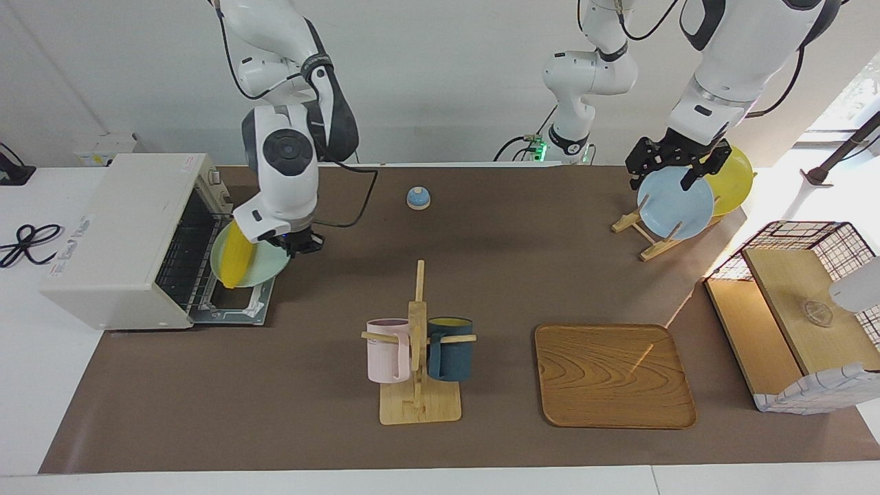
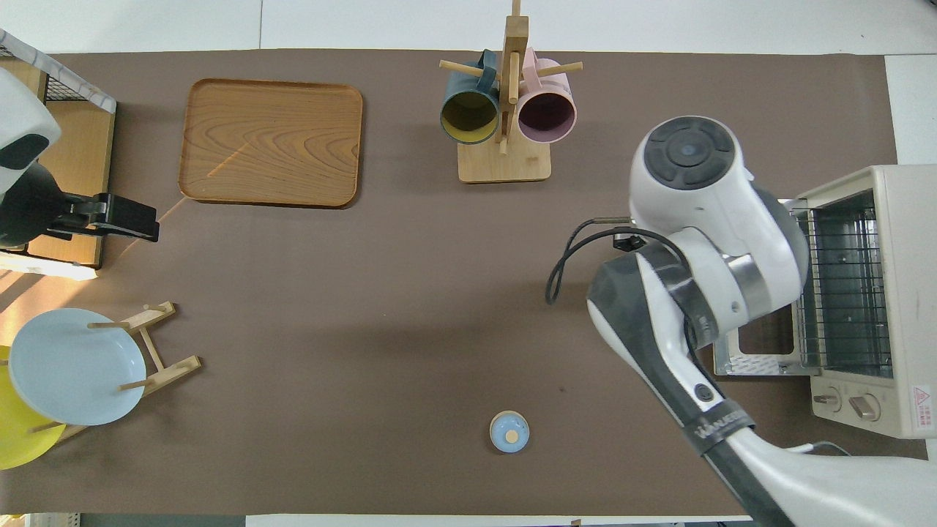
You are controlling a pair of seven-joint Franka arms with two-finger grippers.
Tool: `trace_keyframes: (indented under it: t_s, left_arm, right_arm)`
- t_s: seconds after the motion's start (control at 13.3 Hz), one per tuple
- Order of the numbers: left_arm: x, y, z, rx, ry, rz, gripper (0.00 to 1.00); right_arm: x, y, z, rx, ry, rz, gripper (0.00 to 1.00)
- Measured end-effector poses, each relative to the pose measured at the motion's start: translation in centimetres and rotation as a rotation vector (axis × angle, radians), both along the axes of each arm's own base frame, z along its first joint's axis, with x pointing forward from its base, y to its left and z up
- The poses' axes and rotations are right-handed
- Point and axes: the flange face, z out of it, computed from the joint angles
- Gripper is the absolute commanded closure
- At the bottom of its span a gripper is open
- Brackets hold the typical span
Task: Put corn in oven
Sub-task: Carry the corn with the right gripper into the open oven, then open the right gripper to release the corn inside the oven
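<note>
Nearest the camera, the bench (image 1: 206, 412) carries a wooden tray (image 1: 614, 375) lying bare and a mug rack (image 1: 418, 357) with a pink mug (image 1: 386, 349) and a blue mug (image 1: 452, 347) hung on its pegs. At the right arm's end the oven (image 1: 124, 240) stands with its door (image 1: 237, 302) dropped open. A green plate (image 1: 265, 268) sits tilted over that door, and the corn (image 1: 235, 256) lies on it. The right pincer (image 1: 299, 242) is closed tight at the plate's edge; whether it grips the plate is hidden. The left pincer (image 1: 677, 165) hangs spread wide and empty high above the bench between the plate rack (image 1: 643, 234) and the tray.
</note>
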Motion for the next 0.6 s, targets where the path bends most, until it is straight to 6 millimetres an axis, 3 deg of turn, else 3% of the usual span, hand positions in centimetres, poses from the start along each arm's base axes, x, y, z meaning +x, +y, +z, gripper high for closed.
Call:
trace_keyframes:
  t_s: [0.45,0.6]
  left_arm:
    - [0.1,-0.3,-0.3,0.001,0.003,-0.005,0.0]
    - [0.1,-0.6,-0.5,0.002,0.007,-0.01,0.0]
  right_arm:
    - [-1.2,-12.6,-1.7,0.053,0.051,-0.002,1.0]
    - [-2.1,-13.8,-2.9,0.087,0.03,-0.005,1.0]
